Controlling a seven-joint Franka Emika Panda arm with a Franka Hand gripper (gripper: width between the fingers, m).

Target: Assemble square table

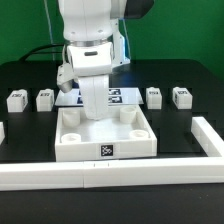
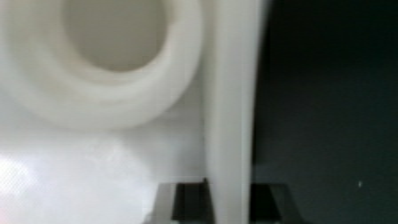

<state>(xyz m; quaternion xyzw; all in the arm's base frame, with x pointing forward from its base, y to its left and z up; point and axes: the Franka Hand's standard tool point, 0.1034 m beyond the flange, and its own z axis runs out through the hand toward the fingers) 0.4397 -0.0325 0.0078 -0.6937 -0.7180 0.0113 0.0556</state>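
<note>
Nearest, a long thin white L-shaped border rail [image 1: 100, 172] edges the black table [image 1: 30, 135] at the front. Just behind sits the large white plastic square tray-like top [image 1: 75, 148], bare table either side. The end effector [image 1: 92, 111] is clenched, seemingly on its far rim; small tagged white block legs [image 1: 44, 98] stand beyond.

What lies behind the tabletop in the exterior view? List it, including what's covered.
The marker board lies flat behind the tabletop, its tags partly showing. The arm and pincer cover much of it, so the rest cannot be seen.
</note>
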